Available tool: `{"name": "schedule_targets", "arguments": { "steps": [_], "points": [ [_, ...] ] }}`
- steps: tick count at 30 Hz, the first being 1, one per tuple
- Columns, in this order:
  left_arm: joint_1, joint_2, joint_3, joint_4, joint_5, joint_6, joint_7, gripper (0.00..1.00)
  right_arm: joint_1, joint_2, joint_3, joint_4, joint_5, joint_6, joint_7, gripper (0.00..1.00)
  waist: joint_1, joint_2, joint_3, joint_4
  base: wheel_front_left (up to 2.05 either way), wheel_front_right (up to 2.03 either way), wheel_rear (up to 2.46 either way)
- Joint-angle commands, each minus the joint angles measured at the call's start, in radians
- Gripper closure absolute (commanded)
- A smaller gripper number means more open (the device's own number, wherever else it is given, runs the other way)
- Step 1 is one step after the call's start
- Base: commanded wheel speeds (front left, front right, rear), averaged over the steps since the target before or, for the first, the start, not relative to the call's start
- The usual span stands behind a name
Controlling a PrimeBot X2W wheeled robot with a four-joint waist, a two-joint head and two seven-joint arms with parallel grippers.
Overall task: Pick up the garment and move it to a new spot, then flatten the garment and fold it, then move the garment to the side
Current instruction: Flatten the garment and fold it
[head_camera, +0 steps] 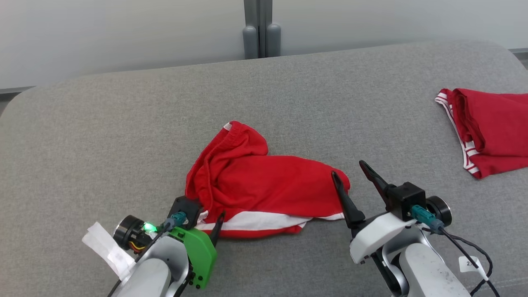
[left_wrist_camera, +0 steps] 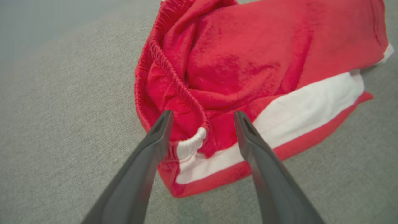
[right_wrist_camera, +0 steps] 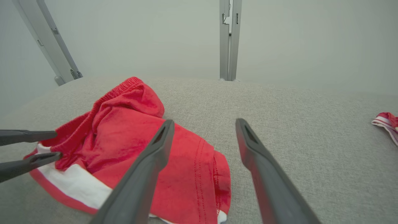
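Note:
The garment [head_camera: 264, 185] is a pair of red shorts with a white stripe, lying crumpled in the middle of the grey padded surface [head_camera: 123, 136]. My left gripper [head_camera: 206, 218] is open at its near left corner. In the left wrist view the fingers of my left gripper [left_wrist_camera: 202, 113] straddle the elastic waistband of the garment [left_wrist_camera: 264, 53]. My right gripper [head_camera: 348, 170] is open at the garment's right end. From the right wrist, my right gripper [right_wrist_camera: 204, 122] has one finger over the hem of the garment [right_wrist_camera: 124, 130] and the other over bare cloth; the left gripper [right_wrist_camera: 58, 144] shows there too.
A second red garment with white stripes [head_camera: 486, 128] lies folded at the far right edge, also in the right wrist view [right_wrist_camera: 387, 123]. Grey posts [head_camera: 261, 29] stand behind the surface against a pale wall. Bare grey surface stretches left of and behind the shorts.

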Motion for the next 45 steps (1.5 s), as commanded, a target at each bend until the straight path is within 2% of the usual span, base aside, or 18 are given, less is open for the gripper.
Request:
{"name": "schedule_targets", "arguments": {
  "steps": [1,2,3,5,6,7,8,11,17,22,27,33,40,41,42,45],
  "points": [
    [-0.022,0.016,-0.002,0.017,-0.009,-0.002,0.016,0.1,0.017,0.003,-0.004,-0.008,-0.007,-0.001,0.002,0.0,0.0,0.0,0.008,-0.008,0.0,0.0,0.0],
    [-0.028,0.022,-0.004,0.029,-0.009,-0.002,0.029,0.34,0.019,0.004,-0.006,-0.012,-0.009,-0.001,0.005,0.0,0.0,0.0,0.009,-0.008,0.0,0.0,0.0],
    [-0.031,0.025,-0.006,0.037,-0.012,-0.002,0.038,0.51,0.018,0.004,-0.008,-0.014,-0.009,-0.001,0.005,0.0,0.0,0.0,0.011,-0.009,0.0,0.0,0.0],
    [-0.033,0.028,-0.014,0.05,-0.02,-0.002,0.055,0.68,0.019,0.005,-0.013,-0.019,-0.01,-0.001,0.007,0.0,0.0,0.0,0.012,-0.008,0.0,0.0,0.0],
    [-0.036,0.029,-0.017,0.054,-0.021,-0.002,0.061,0.85,0.021,0.006,-0.015,-0.021,-0.012,-0.001,0.007,0.0,0.0,0.0,0.013,-0.007,0.0,0.0,0.0],
    [-0.038,0.029,-0.017,0.057,-0.023,-0.003,0.061,0.96,0.022,0.006,-0.016,-0.022,-0.013,-0.001,0.008,0.0,0.0,0.0,0.013,-0.006,0.0,0.0,0.0],
    [-0.038,0.029,-0.019,0.061,-0.024,-0.003,0.06,1.0,0.021,0.007,-0.018,-0.023,-0.014,-0.001,0.009,0.0,0.0,0.0,0.013,-0.005,0.0,0.0,0.0],
    [-0.038,0.02,-0.017,0.061,-0.038,-0.003,0.039,1.0,0.02,0.009,-0.024,-0.026,-0.015,-0.001,0.01,0.0,0.0,0.0,0.012,-0.002,0.0,0.0,0.0],
    [-0.02,0.002,0.033,0.021,-0.087,0.031,-0.064,1.0,0.027,0.009,-0.065,-0.033,-0.02,-0.001,0.005,0.0,0.0,0.0,0.009,0.01,0.0,0.0,0.0],
    [0.059,-0.022,0.121,-0.054,-0.178,0.056,-0.175,1.0,0.053,0.002,-0.143,-0.04,-0.035,-0.001,0.01,0.0,0.0,0.0,0.004,0.026,0.0,0.0,0.0],
    [0.158,-0.05,0.191,-0.089,-0.281,0.072,-0.221,1.0,0.094,-0.004,-0.21,-0.05,-0.053,-0.001,0.022,0.0,0.0,0.0,-0.002,0.043,0.0,0.0,0.0],
    [0.249,-0.08,0.251,-0.05,-0.366,0.087,-0.283,1.0,0.14,-0.009,-0.302,-0.057,-0.069,-0.001,0.027,0.0,0.0,0.0,-0.004,0.051,0.0,0.0,0.0],
    [0.255,-0.099,0.27,0.013,-0.397,0.087,-0.329,1.0,0.138,0.003,-0.317,-0.066,-0.074,-0.001,0.02,0.0,0.0,0.0,-0.011,0.043,0.0,0.0,0.0],
    [0.25,-0.1,0.274,0.019,-0.396,0.091,-0.338,0.57,0.133,0.005,-0.312,-0.062,-0.07,-0.001,0.017,0.0,0.0,0.0,-0.014,0.042,0.0,0.0,0.0],
    [0.246,-0.102,0.278,0.023,-0.394,0.092,-0.343,0.0,0.129,0.006,-0.307,-0.06,-0.069,-0.001,0.015,0.0,0.0,0.0,-0.017,0.04,0.0,0.0,0.0],
    [0.238,-0.107,0.292,0.02,-0.385,0.091,-0.36,0.0,0.12,0.008,-0.288,-0.056,-0.061,-0.001,0.002,0.0,0.0,0.0,-0.031,0.037,0.0,0.0,0.0]
  ]
}}
